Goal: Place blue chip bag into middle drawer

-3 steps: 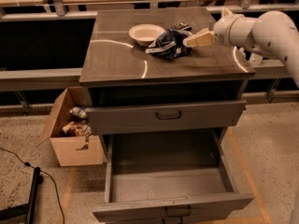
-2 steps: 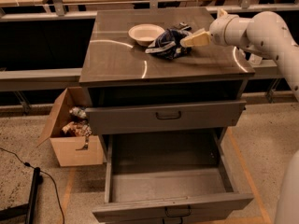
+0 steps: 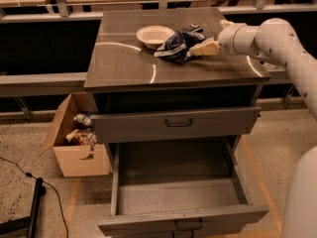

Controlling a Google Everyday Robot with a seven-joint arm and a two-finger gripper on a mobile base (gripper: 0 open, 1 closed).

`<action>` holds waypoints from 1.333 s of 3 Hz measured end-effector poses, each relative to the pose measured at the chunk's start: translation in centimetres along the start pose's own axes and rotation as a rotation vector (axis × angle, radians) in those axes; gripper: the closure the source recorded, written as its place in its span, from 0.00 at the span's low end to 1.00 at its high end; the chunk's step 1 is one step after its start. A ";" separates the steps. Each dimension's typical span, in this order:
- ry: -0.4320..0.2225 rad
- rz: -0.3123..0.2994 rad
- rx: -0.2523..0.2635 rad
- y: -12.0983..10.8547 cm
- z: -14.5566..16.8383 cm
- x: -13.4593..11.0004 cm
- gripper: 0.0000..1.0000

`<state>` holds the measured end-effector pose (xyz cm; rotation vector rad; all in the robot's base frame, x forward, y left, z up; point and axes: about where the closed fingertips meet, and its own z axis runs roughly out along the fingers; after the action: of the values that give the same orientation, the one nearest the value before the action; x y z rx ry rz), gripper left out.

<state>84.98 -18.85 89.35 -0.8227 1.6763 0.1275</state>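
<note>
Near the counter's [image 3: 124, 66] back edge sits a white bowl [image 3: 154, 35], then the blue chip bag [image 3: 176, 44], the claw [image 3: 198, 49] touching its right side, spread impossible to tell. Grasping stage, I judge: next, a firm pinch, then down into the open middle drawer [image 3: 178, 198].

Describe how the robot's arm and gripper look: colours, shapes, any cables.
The arm is glossy white, made of thick rounded tube segments with a cylindrical wrist collar. No cables show on it. The gripper, by the blue chip bag on the cabinet top, is a warmer cream and tapers to a wedge.
</note>
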 end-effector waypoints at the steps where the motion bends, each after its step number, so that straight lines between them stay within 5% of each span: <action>1: 0.002 -0.005 -0.025 0.7 0.3 0.7 0.41; 2: -0.008 -0.019 -0.033 0.9 0.0 0.6 0.64; 3: -0.028 -0.033 -0.015 0.5 -2.8 -0.3 0.87; 4: -0.067 -0.028 -0.042 2.2 -7.6 -1.7 1.00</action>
<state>77.60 -20.27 92.35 -0.8643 1.6033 0.1701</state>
